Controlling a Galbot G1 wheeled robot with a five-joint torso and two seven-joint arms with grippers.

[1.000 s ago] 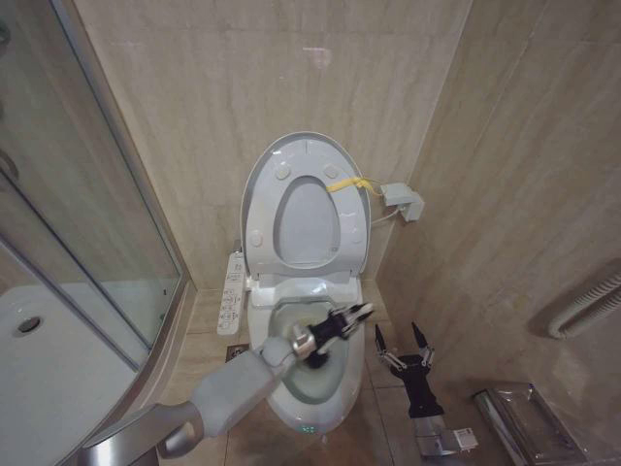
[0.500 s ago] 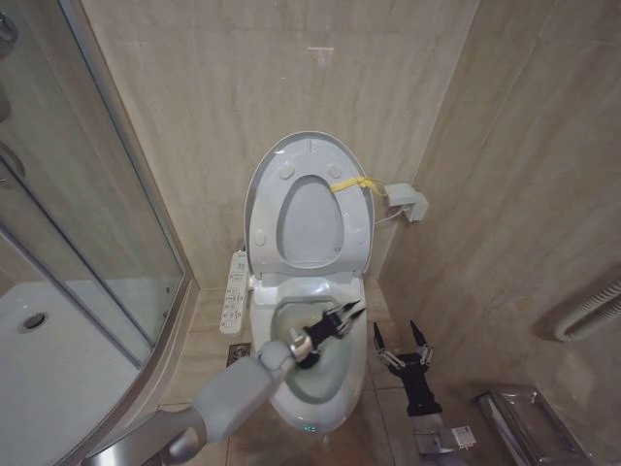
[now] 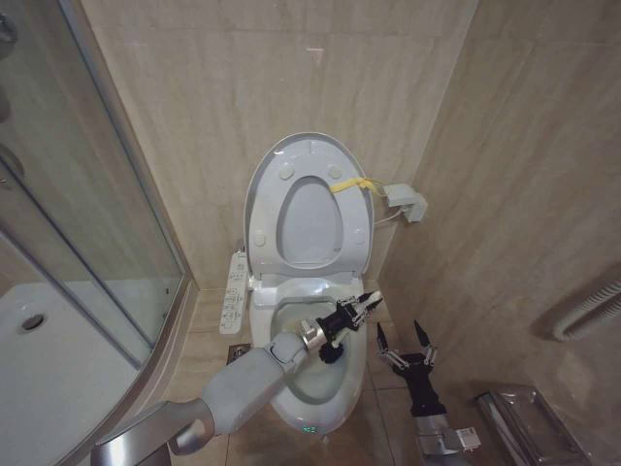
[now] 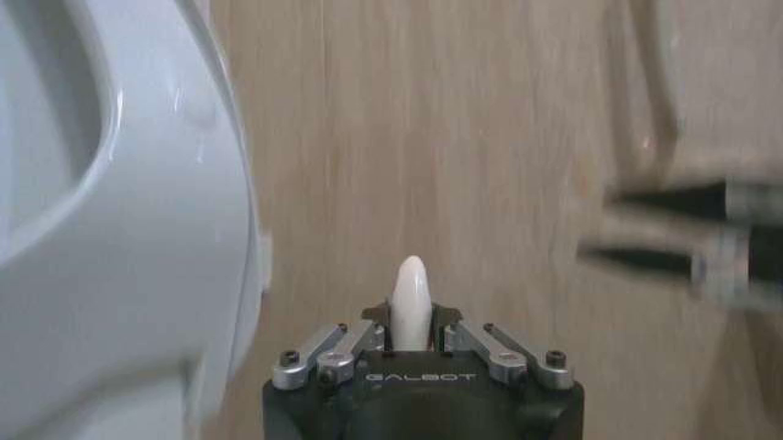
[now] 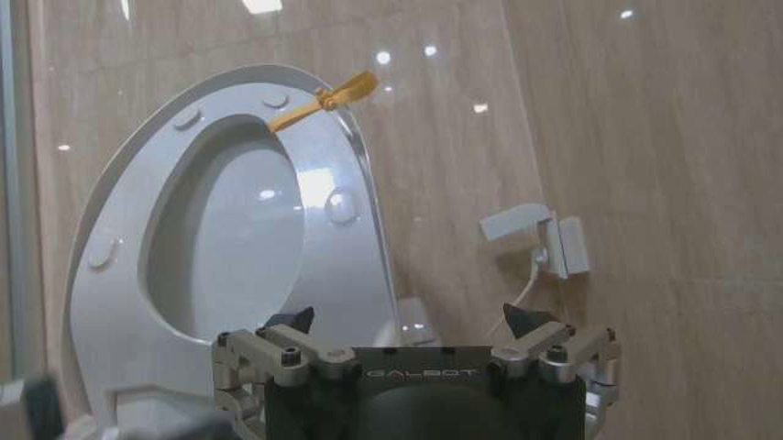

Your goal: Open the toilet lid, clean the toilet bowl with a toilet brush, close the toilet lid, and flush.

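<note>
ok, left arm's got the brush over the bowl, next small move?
Probably dip the left gripper back toward the middle of the toilet bowl. It is shut on the toilet brush handle near the bowl's right rim, the toilet lid stands raised, and the right gripper waits open beside the bowl.

The left arm reaches forward and across toward the right, with its grey sleeve low in the head view. Its wrist is turned to the right. The left gripper (image 3: 361, 304) is closed tight around a thin white stick (image 4: 410, 291). The right arm is low on the right side. The right gripper (image 3: 408, 339) points up, and its fingers (image 3: 380, 337) are spread wide apart, holding nothing.
</note>
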